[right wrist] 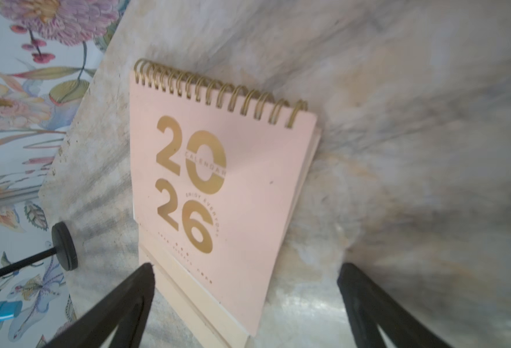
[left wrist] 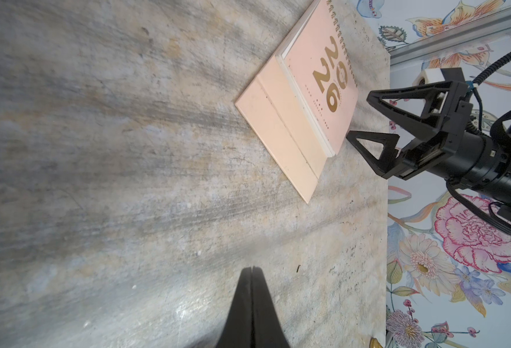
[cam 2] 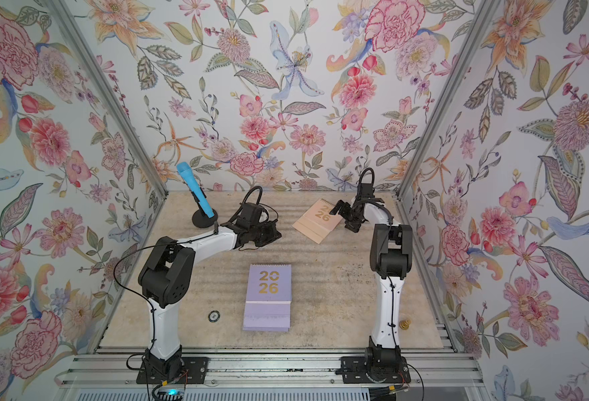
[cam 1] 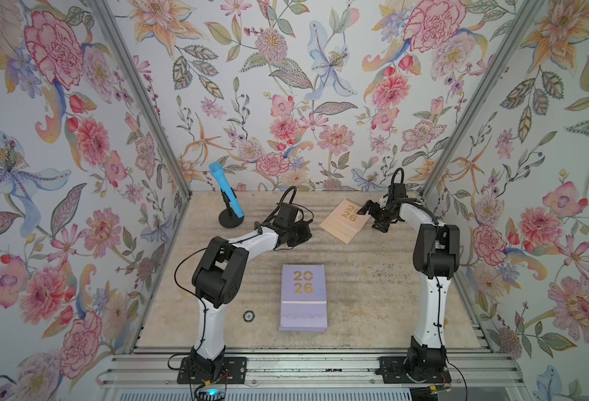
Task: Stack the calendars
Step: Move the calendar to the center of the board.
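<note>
A peach calendar (cam 1: 345,218) (cam 2: 317,220) with gold "20 26" lies flat at the back right of the table. My right gripper (cam 1: 371,218) (cam 2: 343,217) is open just beside its right edge, low over the table. In the right wrist view the gripper (right wrist: 246,268) straddles the near corner of the peach calendar (right wrist: 218,195) without touching it. A lavender calendar (cam 1: 303,298) (cam 2: 268,298) lies flat at the front centre, with layered lavender edges at its near end. My left gripper (left wrist: 251,268) (cam 1: 305,236) is shut and empty, left of the peach calendar (left wrist: 305,99).
A blue microphone (cam 1: 225,194) (cam 2: 195,192) on a black stand stands at the back left. A small round disc (cam 1: 249,316) lies left of the lavender calendar. A small gold object (cam 2: 405,324) sits by the right arm's base. Floral walls enclose three sides.
</note>
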Controlling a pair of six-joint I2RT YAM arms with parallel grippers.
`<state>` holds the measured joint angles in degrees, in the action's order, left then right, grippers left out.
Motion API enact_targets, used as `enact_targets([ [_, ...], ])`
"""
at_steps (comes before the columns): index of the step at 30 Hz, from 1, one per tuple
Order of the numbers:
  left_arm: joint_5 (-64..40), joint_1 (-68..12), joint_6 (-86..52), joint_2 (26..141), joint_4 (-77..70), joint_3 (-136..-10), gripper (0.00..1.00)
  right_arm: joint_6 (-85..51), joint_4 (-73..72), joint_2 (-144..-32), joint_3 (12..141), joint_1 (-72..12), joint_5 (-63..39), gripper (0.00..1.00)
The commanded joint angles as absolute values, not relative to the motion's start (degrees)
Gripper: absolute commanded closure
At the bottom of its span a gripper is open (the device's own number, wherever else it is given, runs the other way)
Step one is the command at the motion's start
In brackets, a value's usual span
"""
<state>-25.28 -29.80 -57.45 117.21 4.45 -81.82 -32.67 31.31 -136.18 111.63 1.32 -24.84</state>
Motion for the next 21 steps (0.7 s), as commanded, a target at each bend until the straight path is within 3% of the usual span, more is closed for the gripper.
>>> enact_targets([
  [1,-24.52,-29.80,-56.61,118.78,5.55,-83.63,1.00,-34.18,34.23,-141.25,116.20,2.96,-23.56,0.01],
  [16,-24.04,-27.84,-56.09,118.67,6.68,-83.42,1.00,-39.55,34.37,-160.46,143.64,-1.40,-40.47,0.01],
  [21,-22.93,-26.55,-55.01,118.11,7.33,-83.02,1.00,-38.01,34.22,-161.13,142.94,-4.39,-44.90,0.00],
])
